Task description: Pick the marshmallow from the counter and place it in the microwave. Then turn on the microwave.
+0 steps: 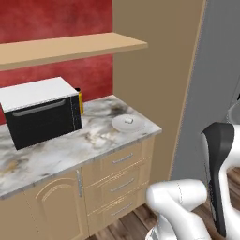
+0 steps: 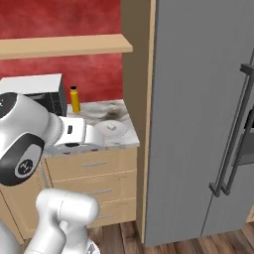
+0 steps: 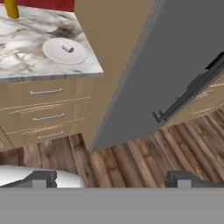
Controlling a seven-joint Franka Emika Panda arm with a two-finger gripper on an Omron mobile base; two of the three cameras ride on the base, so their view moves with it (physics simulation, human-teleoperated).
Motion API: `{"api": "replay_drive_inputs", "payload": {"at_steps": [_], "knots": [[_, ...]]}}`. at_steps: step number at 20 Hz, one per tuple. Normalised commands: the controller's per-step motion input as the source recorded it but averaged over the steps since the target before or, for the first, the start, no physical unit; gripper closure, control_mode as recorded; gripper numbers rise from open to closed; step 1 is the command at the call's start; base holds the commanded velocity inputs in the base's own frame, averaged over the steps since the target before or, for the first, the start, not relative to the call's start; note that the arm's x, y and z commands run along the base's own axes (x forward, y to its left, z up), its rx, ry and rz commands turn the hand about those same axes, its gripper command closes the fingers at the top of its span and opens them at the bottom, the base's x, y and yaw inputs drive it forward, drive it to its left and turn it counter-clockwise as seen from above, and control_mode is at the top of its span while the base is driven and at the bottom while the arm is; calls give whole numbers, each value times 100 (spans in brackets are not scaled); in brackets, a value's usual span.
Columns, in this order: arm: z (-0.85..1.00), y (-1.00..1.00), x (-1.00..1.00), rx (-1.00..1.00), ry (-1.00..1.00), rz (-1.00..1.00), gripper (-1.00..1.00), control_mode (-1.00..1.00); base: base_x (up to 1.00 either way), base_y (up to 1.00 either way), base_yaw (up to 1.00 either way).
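Gripper [image 3: 112,178]: your fingers stand wide apart, nothing between. Marshmallow [image 3: 67,47]: tiny off-white lump on white plate [image 3: 54,53]; its shape is hard to make out.

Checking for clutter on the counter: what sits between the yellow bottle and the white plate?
Nothing; bare marbled counter separates the yellow bottle from the plate holding the marshmallow, seen in the hand view.

One marshmallow [image 3: 68,47], one plate [image 3: 53,53], one yellow bottle [image 2: 75,99], three drawers [image 1: 123,159].
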Motion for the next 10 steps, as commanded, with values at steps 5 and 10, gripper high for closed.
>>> {"api": "replay_drive_inputs", "payload": {"at_steps": [5,10], "knots": [[0,0,0,0,0,0,-100,100,26,48,-7],[0,0,0,0,0,0,-100,100,24,46,-7]]}}
